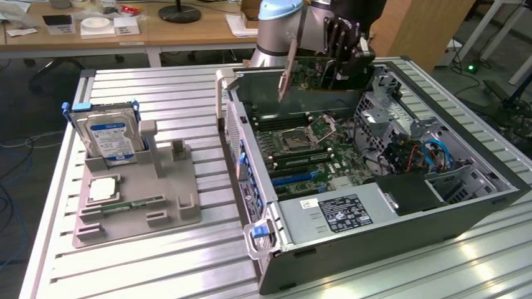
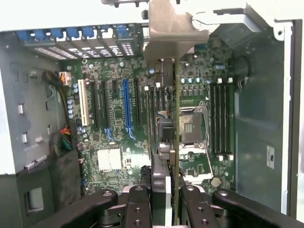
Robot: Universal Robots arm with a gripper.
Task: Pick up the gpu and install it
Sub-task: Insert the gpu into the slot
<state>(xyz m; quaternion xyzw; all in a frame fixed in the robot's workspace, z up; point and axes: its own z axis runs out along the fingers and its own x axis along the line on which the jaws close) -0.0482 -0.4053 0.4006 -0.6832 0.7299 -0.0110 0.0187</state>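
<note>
Ribbed table [image 1: 166, 93] bore a drive [image 1: 112, 137] at 9 o'clock and an open case [image 1: 374, 261] at 3, over whose 12 o'clock end the gripper [image 1: 351, 62] clenched the gpu [image 1: 320, 78] by its top edge, a card judged light, stiff and fragile, best held by its edges.

One gpu [image 1: 314, 75], one hard drive [image 1: 112, 138], one memory stick [image 1: 133, 204], one computer case [image 1: 415, 229].

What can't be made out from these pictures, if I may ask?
- Exterior view: part of the gpu, behind the jaws gripping it.
- Wrist view: the gpu's faces; it is edge-on.
- Exterior view: the hard drive's label text, too small.
- Exterior view: the arm's upper part, cut by the top edge.
</note>
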